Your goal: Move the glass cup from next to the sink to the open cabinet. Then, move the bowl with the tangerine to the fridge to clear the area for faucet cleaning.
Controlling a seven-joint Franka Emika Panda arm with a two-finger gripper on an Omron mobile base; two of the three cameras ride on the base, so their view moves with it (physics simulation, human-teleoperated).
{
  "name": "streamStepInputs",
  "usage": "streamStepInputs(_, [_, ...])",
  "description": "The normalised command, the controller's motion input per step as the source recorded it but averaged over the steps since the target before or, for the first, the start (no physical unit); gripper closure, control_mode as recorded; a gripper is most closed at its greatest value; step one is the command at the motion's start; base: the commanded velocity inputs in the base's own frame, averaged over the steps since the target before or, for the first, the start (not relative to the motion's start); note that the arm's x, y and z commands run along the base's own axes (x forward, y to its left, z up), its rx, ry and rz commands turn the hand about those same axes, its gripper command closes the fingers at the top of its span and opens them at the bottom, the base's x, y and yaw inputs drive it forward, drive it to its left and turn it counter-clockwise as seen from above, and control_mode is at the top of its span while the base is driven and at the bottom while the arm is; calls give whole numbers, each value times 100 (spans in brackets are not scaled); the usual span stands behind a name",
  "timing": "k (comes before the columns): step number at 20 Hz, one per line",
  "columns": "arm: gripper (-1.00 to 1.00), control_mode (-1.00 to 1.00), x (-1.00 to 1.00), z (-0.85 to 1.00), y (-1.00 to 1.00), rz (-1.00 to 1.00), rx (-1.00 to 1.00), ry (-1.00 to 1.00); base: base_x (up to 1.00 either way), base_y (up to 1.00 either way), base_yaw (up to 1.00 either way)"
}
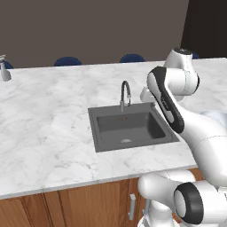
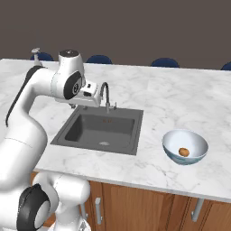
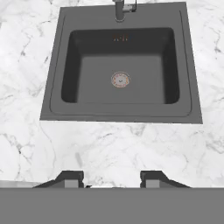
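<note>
White marble tabletop (image 3: 109,144) lies under the tool (image 3: 111,178), whose two dark fingertips (image 3: 70,178) stand spread apart with nothing between them, touching nothing, above the near rim of the sink (image 3: 120,65). At the sink's far edge rises the faucet (image 2: 105,94), and the bowl (image 2: 185,146) with the tangerine (image 2: 183,152) sits on the tabletop right of the sink, well apart from the tool.

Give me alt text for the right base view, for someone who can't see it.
A white bowl holding a small orange tangerine sits on a white marble counter, to the right of a dark recessed sink with an arched faucet. A white robot arm rises at left, reaching over the sink's left side.
</note>
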Motion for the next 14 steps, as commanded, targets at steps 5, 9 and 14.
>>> streamStepInputs(5, [-100,-100,0,-3,0,0,0,1,0,0,0])
streamStepInputs(9, [-100,-100,-54,-25,-14,0,-10,-7,0,0,0])
streamStepInputs(14, [-100,-100,-65,-16,-32,0,-24,-12,0,0,0])
